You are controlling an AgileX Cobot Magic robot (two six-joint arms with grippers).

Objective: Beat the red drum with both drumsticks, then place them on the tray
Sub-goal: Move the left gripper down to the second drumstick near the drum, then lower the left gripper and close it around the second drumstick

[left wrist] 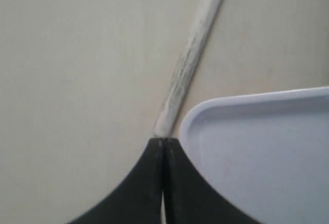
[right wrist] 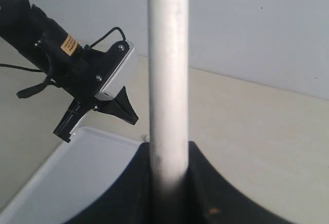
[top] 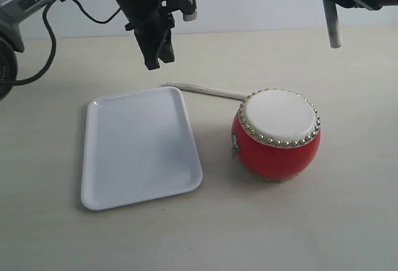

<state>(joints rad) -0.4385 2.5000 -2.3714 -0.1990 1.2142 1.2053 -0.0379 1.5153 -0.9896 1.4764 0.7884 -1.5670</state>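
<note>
The red drum point(top: 277, 135) with its cream, gold-studded skin stands upright on the table, right of the white tray point(top: 140, 148). One drumstick point(top: 208, 90) lies flat on the table behind the tray and drum. My left gripper point(top: 158, 59) hangs above its left end, jaws shut with nothing held. In the left wrist view the left gripper point(left wrist: 163, 142) has its tips over the end of that drumstick point(left wrist: 189, 62), beside the tray's corner point(left wrist: 205, 112). High at the right, my right gripper point(top: 328, 0) is shut on the second drumstick point(top: 333, 27), which hangs downward. The right wrist view shows the right gripper point(right wrist: 168, 149) clamping this drumstick point(right wrist: 168, 70).
The tray holds nothing. The left arm point(right wrist: 77, 75) with its cable shows in the right wrist view above the tray point(right wrist: 72, 183). A pale wall point(top: 249, 0) rises behind the beige table point(top: 348, 209).
</note>
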